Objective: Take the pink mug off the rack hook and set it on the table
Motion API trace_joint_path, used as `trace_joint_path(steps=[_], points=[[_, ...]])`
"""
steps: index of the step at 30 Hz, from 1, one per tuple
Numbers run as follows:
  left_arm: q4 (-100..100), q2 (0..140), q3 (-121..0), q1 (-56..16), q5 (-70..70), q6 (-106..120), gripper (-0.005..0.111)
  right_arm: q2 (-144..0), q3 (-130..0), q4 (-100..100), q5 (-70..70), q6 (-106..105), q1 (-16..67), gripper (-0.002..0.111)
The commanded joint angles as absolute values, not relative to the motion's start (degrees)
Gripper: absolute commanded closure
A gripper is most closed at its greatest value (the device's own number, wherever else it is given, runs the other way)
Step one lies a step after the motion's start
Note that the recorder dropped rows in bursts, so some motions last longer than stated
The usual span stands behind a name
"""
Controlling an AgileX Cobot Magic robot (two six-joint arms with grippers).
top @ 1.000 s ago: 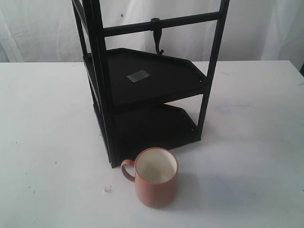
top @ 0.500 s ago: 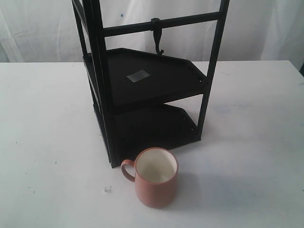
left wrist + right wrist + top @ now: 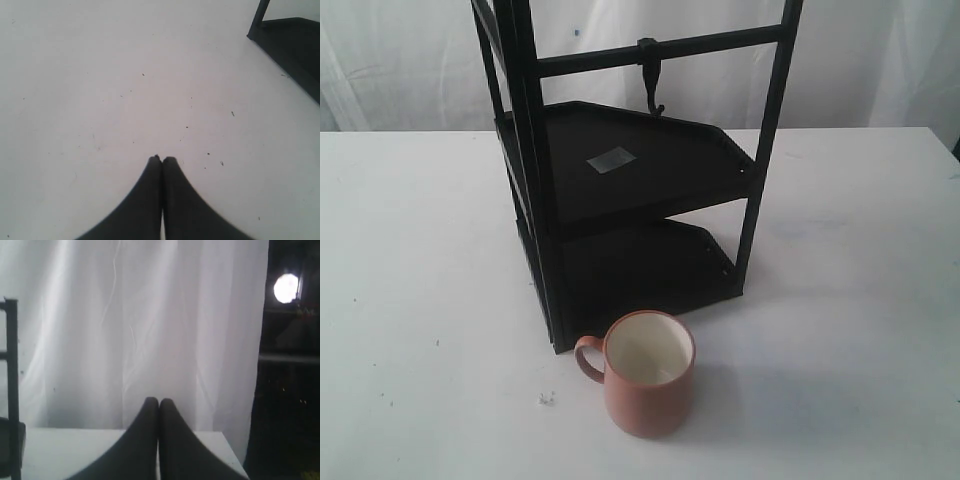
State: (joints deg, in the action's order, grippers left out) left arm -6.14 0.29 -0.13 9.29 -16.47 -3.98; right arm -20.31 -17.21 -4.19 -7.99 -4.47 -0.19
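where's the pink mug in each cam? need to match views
Exterior view: pink mug upright on the table, low centre, just in front of the black rack.
Left wrist view: not in it.
Right wrist view: not in it.
Shared landmark: the black rack, a corner in the left wrist view, probably the dark post in the right wrist view.

change: none seen | pink mug (image 3: 648, 385) unmoved on table (image 3: 840, 330)

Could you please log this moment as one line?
pink mug: upright on table | rack hook: bare | left gripper: shut | right gripper: shut
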Motion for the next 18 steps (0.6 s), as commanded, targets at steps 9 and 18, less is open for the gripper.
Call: trace_joint_path(steps=[9,18], points=[[-5.85,0.00,0.00,8.86,-16.33,-4.04,0.107,-10.47,-6.41,-4.20,-5.98,-5.61,-13.11,0.108],[-5.90,0.00,0.00,8.86,-16.33,-4.04,0.107,0.00,0.00,-2.13,8.22,3.22,-12.41,0.108]])
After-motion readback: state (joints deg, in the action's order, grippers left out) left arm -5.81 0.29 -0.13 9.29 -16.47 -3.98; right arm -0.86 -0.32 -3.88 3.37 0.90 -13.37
